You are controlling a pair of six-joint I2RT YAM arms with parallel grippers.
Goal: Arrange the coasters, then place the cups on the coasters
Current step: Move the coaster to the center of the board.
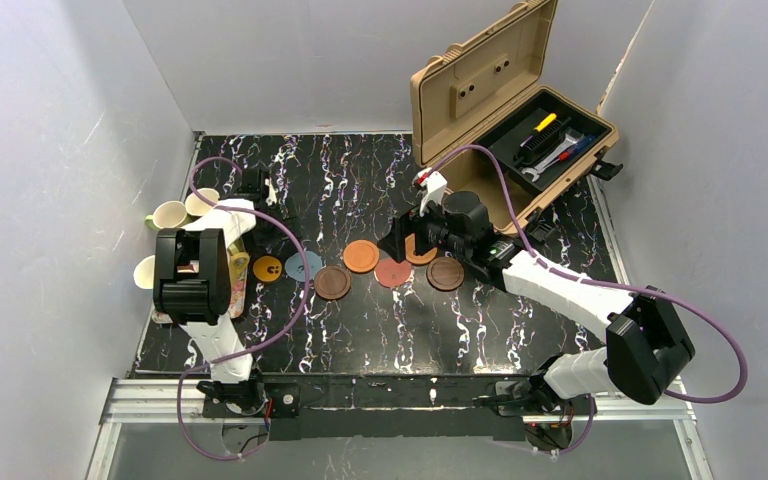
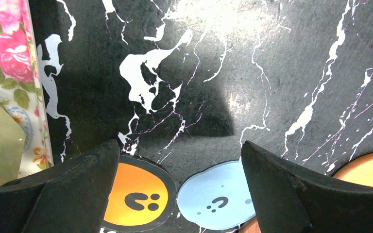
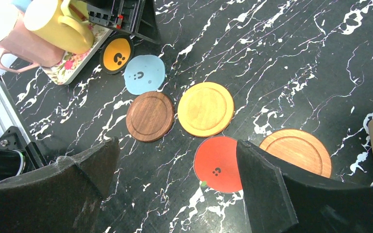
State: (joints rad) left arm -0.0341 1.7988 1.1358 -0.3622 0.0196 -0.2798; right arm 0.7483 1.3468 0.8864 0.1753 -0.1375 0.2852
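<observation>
My left gripper [image 2: 178,148] hangs with jaws spread wide and empty, just right of the floral tray [image 2: 9,73]. My right gripper [image 3: 176,145] is also spread and empty, well right of the tray. The coasters [image 3: 205,108] lie flat in a loose row running rightward from the tray. The orange coaster [image 3: 116,54], blue coaster [image 3: 144,74] and red coaster [image 3: 218,164] each carry a small dark mark. The cups [image 3: 58,24] are grouped on the tray. The table [image 3: 281,58] is black with white veining, enclosed by white walls [image 1: 60,150]. An open tan case [image 1: 500,90] stands far right of the tray.
</observation>
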